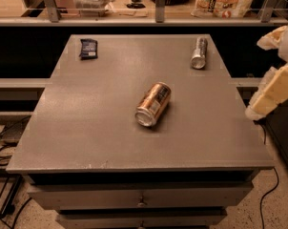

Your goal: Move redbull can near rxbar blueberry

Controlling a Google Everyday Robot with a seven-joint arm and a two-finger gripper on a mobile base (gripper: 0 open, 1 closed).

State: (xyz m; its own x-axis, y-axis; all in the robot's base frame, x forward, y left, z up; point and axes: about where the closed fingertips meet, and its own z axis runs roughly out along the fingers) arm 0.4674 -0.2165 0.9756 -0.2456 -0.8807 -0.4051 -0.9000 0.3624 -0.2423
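The redbull can (199, 52), slim and silver-grey, lies on its side at the far right of the grey table (96, 128). The rxbar blueberry (88, 48), a small dark blue wrapper with a pale label, lies flat at the far left corner. The two are far apart across the table's back. My gripper (272, 82), with pale yellowish fingers, hangs off the table's right edge, to the right of and nearer than the redbull can, touching nothing.
A fatter copper-gold can (153, 104) lies on its side near the table's middle. A shelf with a rail (156, 13) and packaged goods runs behind the table. Drawers (141, 199) sit below the front edge, and cables lie on the floor at the left.
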